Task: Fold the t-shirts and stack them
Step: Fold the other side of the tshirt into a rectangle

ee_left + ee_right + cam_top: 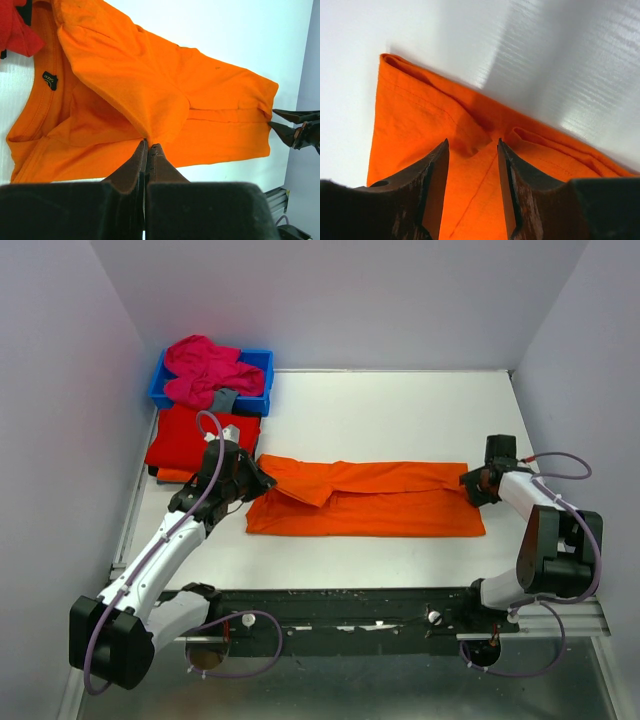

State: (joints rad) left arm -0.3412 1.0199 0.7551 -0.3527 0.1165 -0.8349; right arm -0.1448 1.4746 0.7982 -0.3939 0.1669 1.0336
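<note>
Left wrist view: your left gripper [148, 146] clamps a fold of the orange shirt [210, 95] on the table [400, 410] while the right gripper [472, 142], jaws apart, straddles its hem, so lifting could skew it.

A bright orange soft cloth t-shirt [370, 500] is showing one plain colour, with no pattern. A small black tag [49, 80] with pale letters is showing at its neck. A red folded cloth t-shirt [195, 435] is looking plain too. A magenta-pink crumpled cloth t-shirt [205, 370] is filling a blue plastic bin [263, 375]. The flat table [400, 410] is looking white.
</note>
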